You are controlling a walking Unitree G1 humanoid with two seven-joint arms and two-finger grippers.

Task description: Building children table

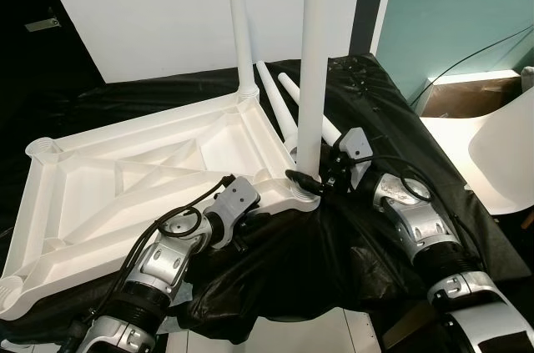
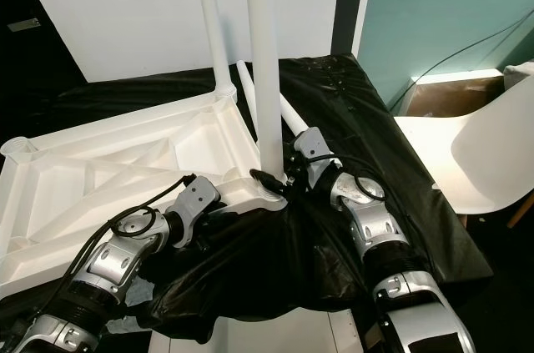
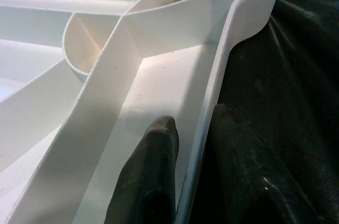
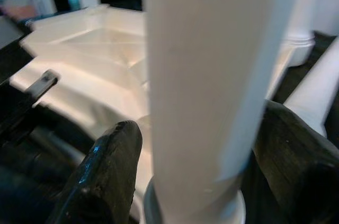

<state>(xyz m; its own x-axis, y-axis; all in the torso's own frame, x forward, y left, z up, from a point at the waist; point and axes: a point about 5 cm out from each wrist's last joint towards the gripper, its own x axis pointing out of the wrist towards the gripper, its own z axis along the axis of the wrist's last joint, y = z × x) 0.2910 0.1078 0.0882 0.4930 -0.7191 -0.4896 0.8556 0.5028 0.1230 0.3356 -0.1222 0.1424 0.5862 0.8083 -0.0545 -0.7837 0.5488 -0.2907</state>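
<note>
White plastic tabletop (image 1: 125,186) lies upside down, ribbed underside up, on a counter (image 1: 400,111) draped w/ black sheet. It fills the view from centre out to 9 o'clock.

Two legs stand upright in corner sockets: near leg (image 1: 313,61) at the corner closest to the robot, just right of centre; far leg (image 1: 240,23) behind it toward 12 o'clock. Two loose legs (image 1: 288,103) lie on the sheet between them, slanting toward 11 o'clock, just beside the tabletop's right edge. Sockets at the 9 o'clock corners have no legs in them.

Right hand (image 1: 321,171) is at the base of the near leg, approx centre of view. Wrist view: its black fingers (image 4: 108,166) sit either side of the leg just above the socket collar, open around it.

Left hand (image 3: 193,150) is at approx 7 o'clock from that leg, on the tabletop's near edge wall. Wrist view: one finger inside the rim, other outside against the sheet, pinching the wall between them.

White board leans behind the counter at 11 o'clock. White chair (image 1: 501,153) at 3 o'clock, teal wall (image 1: 467,11) at 2 o'clock.
</note>
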